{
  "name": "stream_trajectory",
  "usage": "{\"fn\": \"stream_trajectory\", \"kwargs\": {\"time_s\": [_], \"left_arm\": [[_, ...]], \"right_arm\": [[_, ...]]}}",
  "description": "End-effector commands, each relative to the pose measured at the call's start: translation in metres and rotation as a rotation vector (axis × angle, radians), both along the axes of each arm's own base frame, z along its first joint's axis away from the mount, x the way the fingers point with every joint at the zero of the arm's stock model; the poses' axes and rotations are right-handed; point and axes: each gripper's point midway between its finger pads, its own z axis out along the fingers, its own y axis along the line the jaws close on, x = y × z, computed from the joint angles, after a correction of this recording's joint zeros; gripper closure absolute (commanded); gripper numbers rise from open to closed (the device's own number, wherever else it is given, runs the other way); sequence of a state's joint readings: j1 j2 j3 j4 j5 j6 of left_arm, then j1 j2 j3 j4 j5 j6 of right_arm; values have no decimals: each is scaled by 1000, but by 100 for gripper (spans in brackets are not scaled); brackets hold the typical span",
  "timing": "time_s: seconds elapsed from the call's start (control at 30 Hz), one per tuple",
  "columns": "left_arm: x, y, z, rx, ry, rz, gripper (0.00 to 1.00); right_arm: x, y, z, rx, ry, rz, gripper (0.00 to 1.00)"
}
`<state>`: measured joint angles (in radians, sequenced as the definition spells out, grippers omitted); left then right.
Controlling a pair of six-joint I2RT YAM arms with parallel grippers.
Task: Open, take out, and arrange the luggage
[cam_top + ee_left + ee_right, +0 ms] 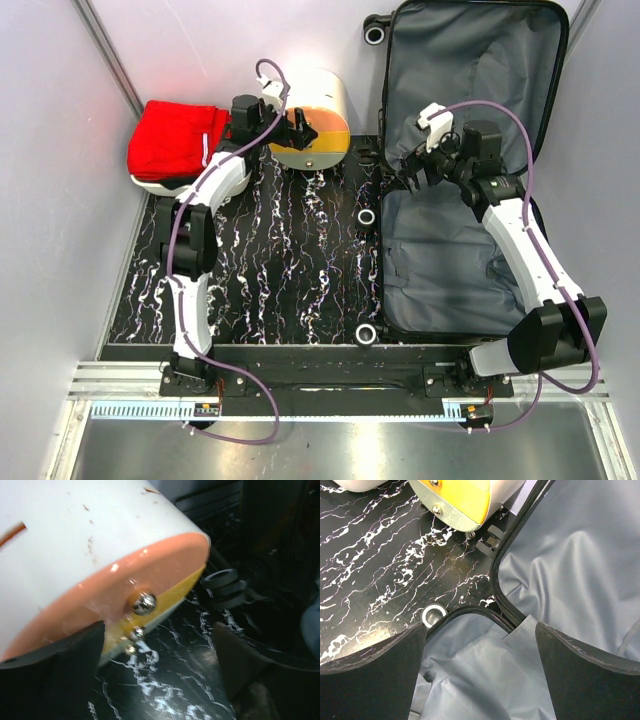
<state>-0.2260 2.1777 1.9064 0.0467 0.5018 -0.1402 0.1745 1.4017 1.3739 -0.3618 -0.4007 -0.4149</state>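
Luggage (pixel 435 270): one, open; cylindrical box (pixel 325 105): one.

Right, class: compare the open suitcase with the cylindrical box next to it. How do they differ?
The suitcase is flat and rectangular; the cylindrical box is round. The suitcase is far larger than the box. The suitcase shows grey lining; the box is cream with an orange-and-yellow end. Both lie down rather than standing.

The luggage (pixel 432 262) is lined with matt grey cloth; the tabletop (pixel 290 262) looks like glossy black marble.
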Motion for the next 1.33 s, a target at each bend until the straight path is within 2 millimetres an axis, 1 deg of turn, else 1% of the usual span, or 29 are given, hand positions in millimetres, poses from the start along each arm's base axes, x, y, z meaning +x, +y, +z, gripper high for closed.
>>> {"fn": "stream_trajectory", "kwargs": {"time_s": [0.0,0.03,0.07,0.13,0.17,0.2,0.23,0.3,0.33,0.37,0.4,0.43,0.47,0.5,0.53,0.57,0.6,0.63,0.67,0.7,0.73,0.77,0.8,0.83,0.9,0.93,1.0,1.1,1.3], "left_arm": [[-24,24,96,43,-220,15,1],[-30,25,102,55,-219,13,1],[-38,29,97,82,-176,15,1],[-53,37,119,113,-187,32,1],[-63,43,113,141,-127,39,1],[-72,53,128,152,-129,85,1],[-82,61,123,176,-70,104,1],[-97,76,126,202,-23,121,1],[-115,85,119,217,56,120,1],[-120,99,115,207,106,141,1],[-132,101,110,185,157,105,1],[-148,108,96,175,261,91,1],[-153,125,88,151,326,118,1],[-164,128,75,129,395,92,1],[-180,132,69,122,448,90,1],[-186,147,61,125,470,127,1],[-198,155,32,154,540,152,1],[-207,160,23,172,553,144,1],[-218,164,22,207,528,135,1],[-230,171,-2,246,587,162,1],[-236,174,-8,259,594,171,1],[-243,175,-9,271,581,177,1],[-253,179,-27,288,617,192,1],[-252,180,-30,292,595,202,1],[-260,184,-43,311,590,218,1],[-257,185,-44,312,573,228,1],[-260,187,-52,319,584,234,1],[-258,186,-52,313,568,234,1],[-247,184,-31,293,485,261,1]], "right_arm": [[24,-3,12,88,-11,-91,0],[27,-4,12,110,-7,-112,0],[32,-7,15,122,-29,-135,0],[36,-11,18,165,-34,-174,0],[39,-14,21,183,-50,-187,0],[39,-15,24,200,-58,-189,0],[40,-16,25,220,-60,-190,0],[42,-16,21,242,-37,-190,0],[41,-16,22,274,-15,-201,0],[39,-18,23,295,0,-192,0],[36,-18,22,310,15,-189,0],[31,-18,14,325,54,-193,0],[28,-20,12,332,69,-201,0],[25,-20,6,337,94,-202,0],[19,-20,-9,338,138,-206,0],[14,-18,-12,342,150,-194,0],[10,-18,-18,341,167,-195,0],[3,-17,-34,355,224,-209,0],[-1,-16,-39,354,242,-210,0],[-5,-17,-46,354,267,-217,0],[-12,-18,-60,351,318,-234,0],[-16,-19,-66,347,336,-242,0],[-21,-19,-71,348,357,-248,0],[-27,-20,-84,345,395,-262,0],[-32,-25,-91,340,401,-297,0],[-37,-28,-101,335,420,-321,0],[-41,-29,-102,332,413,-327,0],[-44,-33,-100,322,398,-338,0],[-43,-35,-90,309,372,-338,0]]}}
